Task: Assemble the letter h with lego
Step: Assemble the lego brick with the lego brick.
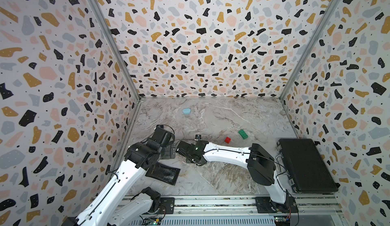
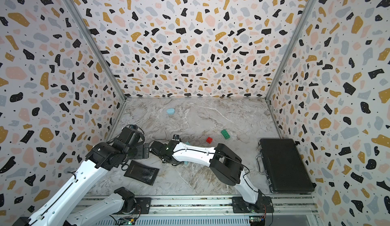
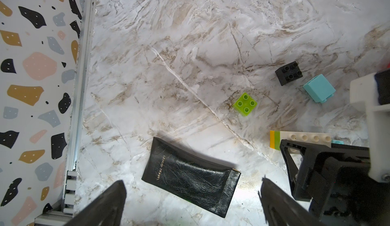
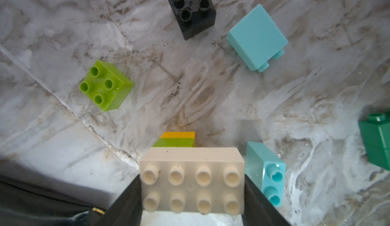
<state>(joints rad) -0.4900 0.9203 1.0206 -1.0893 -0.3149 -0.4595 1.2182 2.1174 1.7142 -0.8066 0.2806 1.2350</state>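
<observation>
The right claw (image 4: 192,193) grips the white brick (image 4: 191,161) capping a lime-and-yellow stack (image 4: 176,140), likely steadying the started h low over the table (image 4: 63,35), while the left claw (image 3: 193,201) hangs wide open above a black pouch (image 3: 190,178)

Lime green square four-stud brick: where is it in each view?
Both top views: not visible.
Left wrist: lime brick between black leather pouch and black four-stud brick.
Right wrist: lime brick beyond the white eight-stud brick.
Shared landmark: black leather pouch, in every view.
</observation>
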